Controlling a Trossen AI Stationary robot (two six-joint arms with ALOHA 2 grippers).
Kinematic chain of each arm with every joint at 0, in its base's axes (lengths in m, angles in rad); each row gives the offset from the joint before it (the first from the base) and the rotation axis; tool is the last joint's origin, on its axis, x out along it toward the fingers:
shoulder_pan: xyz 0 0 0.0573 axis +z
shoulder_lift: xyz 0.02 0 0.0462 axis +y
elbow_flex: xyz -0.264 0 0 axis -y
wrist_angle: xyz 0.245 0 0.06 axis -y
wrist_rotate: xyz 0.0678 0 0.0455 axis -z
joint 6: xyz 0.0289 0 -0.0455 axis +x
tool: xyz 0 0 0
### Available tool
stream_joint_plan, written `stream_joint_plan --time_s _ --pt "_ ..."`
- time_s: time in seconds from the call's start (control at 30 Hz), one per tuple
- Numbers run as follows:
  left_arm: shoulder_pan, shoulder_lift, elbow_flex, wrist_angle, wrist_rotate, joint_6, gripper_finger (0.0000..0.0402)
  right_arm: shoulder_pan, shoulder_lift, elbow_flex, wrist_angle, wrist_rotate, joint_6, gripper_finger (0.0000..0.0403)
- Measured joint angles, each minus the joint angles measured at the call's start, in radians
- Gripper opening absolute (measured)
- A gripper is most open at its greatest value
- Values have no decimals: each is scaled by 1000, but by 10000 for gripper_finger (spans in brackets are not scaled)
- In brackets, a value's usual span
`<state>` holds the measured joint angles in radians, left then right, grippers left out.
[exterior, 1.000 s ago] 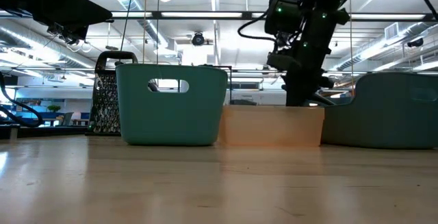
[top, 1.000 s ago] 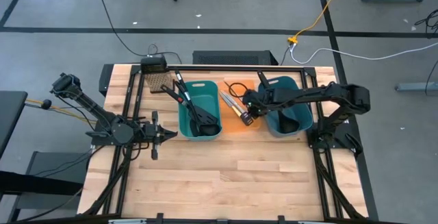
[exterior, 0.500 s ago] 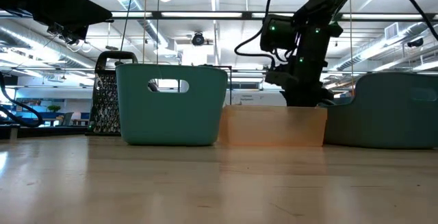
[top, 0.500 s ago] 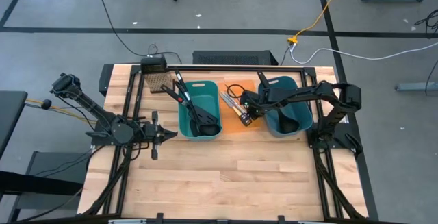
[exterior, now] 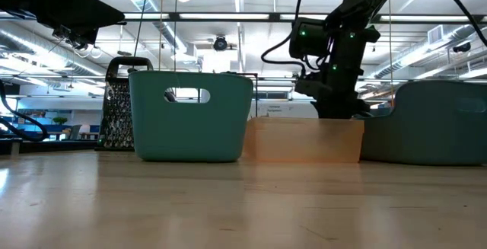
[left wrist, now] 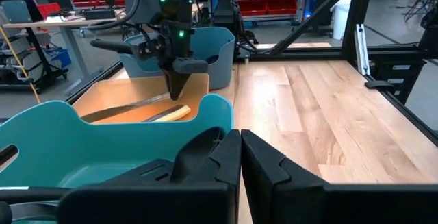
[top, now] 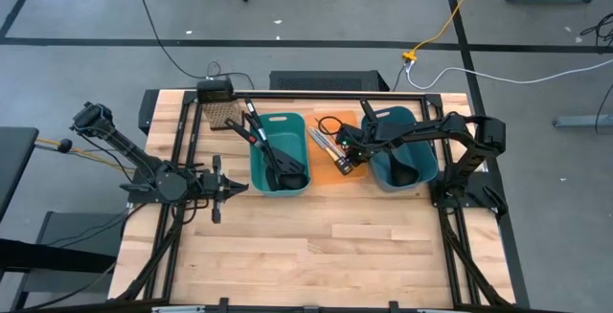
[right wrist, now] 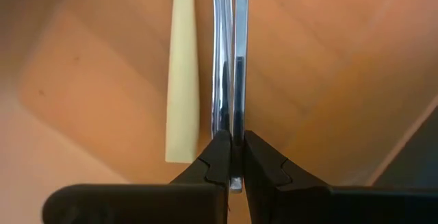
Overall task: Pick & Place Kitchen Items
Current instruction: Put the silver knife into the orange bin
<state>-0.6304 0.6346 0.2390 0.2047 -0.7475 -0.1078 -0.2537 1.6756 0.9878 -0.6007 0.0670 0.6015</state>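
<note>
Right gripper [right wrist: 233, 157] down inside orange bin [top: 330, 165], clenched on slim silver table knife [right wrist: 239, 59], pinching it near one end. Second silver knife [right wrist: 219, 66] lying alongside, touching the gripped one. Yellow-handled knife [right wrist: 181, 73] just beside the pair, flat on bin floor. Same trio visible from left wrist view behind teal rim: yellow handle [left wrist: 171, 113] under the right arm's nose. Low view: right arm reaching into orange bin [exterior: 304, 140] from above, tips hidden behind bin wall.

Left gripper [top: 228, 190] parked over counter [top: 316, 256], near left teal bin [top: 280, 153], fingers [left wrist: 270, 162] pressed together, nothing in them.

Left teal bin holding black ladle [top: 287, 171] plus black slotted spatula [top: 255, 133], handles sticking out over the far-left rim. Ladle bowl [left wrist: 198, 148] seen close in left wrist view. Right teal bin [top: 402, 150] with dark utensil [top: 402, 172] inside, type unclear. Metal grater [exterior: 118, 112] standing at counter's far edge, just beside left teal bin.
</note>
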Motion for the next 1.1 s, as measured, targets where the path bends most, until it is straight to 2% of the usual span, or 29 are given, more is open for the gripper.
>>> stream_joint_plan --time_s 0.63,0.97,1.1 --pt "0 0 0 0 0 17 18 -8 19 -1 13 -85 -81 27" --pt "0 0 0 -12 0 17 18 -7 66 1 40 -72 -109 28" --pt "0 0 0 -22 2 17 18 -7 68 1 43 -53 -110 45"
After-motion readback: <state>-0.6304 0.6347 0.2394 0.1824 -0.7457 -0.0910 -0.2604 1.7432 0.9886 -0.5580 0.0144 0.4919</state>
